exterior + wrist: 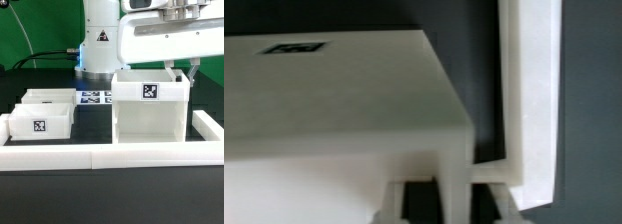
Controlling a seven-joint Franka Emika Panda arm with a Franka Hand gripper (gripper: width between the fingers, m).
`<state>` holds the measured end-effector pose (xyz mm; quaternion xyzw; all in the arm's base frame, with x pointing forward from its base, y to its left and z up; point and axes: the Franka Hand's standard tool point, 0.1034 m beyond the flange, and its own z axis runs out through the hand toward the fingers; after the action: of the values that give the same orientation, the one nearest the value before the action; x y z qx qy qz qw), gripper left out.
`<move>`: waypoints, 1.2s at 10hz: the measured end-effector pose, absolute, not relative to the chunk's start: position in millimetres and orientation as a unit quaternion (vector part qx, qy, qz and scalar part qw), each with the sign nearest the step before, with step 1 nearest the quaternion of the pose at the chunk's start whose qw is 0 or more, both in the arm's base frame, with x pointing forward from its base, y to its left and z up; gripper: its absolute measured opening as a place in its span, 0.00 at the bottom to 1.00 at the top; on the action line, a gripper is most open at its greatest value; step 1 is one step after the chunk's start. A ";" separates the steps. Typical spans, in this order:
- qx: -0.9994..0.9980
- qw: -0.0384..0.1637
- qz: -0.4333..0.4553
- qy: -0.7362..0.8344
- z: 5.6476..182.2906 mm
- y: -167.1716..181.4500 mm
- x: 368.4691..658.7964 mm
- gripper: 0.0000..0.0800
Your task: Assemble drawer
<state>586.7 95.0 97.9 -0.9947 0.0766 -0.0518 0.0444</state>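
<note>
The white box housing [150,115] stands upright at the exterior view's middle right, with a square tag on its facing side. My gripper [181,72] comes down on its top right edge. In the wrist view my gripper [455,195] has its two light grey fingers on either side of a thin white wall of the housing [331,100], and that wall fills the gap between them. Two shallow white trays sit at the exterior view's left, one in front [40,122] and one behind it [48,98]. Neither tray touches the housing.
A low white border wall [100,155] runs along the front and up the exterior view's right side [210,125]. The marker board [95,97] lies flat behind the trays, before the arm's base [100,40]. A white strip [530,90] runs beside the housing in the wrist view.
</note>
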 end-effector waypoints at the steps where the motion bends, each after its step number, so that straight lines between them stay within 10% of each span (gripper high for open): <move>1: -0.995 0.044 -0.052 0.077 97.9 95.0 586.7 0.05; 12: -0.880 0.081 -0.036 0.467 104.8 103.2 593.0 0.05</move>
<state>593.0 103.2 104.8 -0.8799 0.4668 -0.0363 0.0808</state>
